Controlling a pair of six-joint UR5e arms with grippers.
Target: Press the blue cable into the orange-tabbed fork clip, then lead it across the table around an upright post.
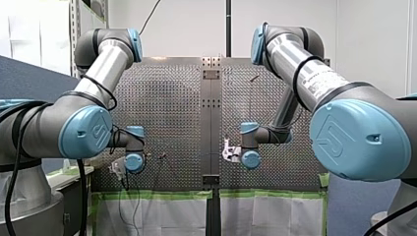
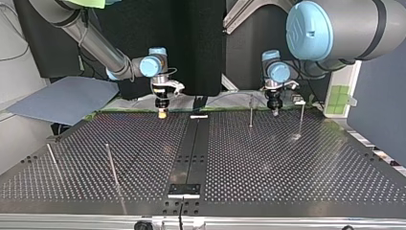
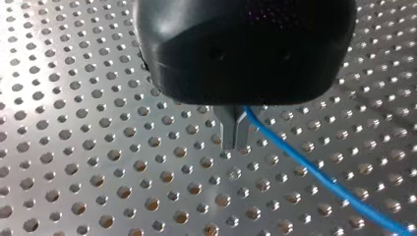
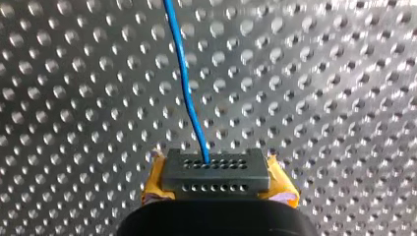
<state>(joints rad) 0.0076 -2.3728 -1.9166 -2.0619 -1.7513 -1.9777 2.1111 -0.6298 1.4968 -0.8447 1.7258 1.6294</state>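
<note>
1. My left hand (image 3: 235,142), metal fingers pinched narrow, grips the blue cable (image 3: 319,178) just above the perforated bench (image 3: 98,162).
2. My right hand (image 4: 216,169), yellow-padded, is closed on a dark holed block at the end of the same cable.
3. The thin, smooth cable runs ahead from each hand over the bench.

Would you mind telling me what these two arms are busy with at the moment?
Both arms are holding a blue cable low over the perforated table. My right gripper, with yellow pads, is closed on a dark holed block at its end, and the cable runs out ahead. My left gripper has its metal fingers pinched shut, with the cable leaving beside them. No orange-tabbed clip shows, and no view shows the cable round an upright post yet.
</note>
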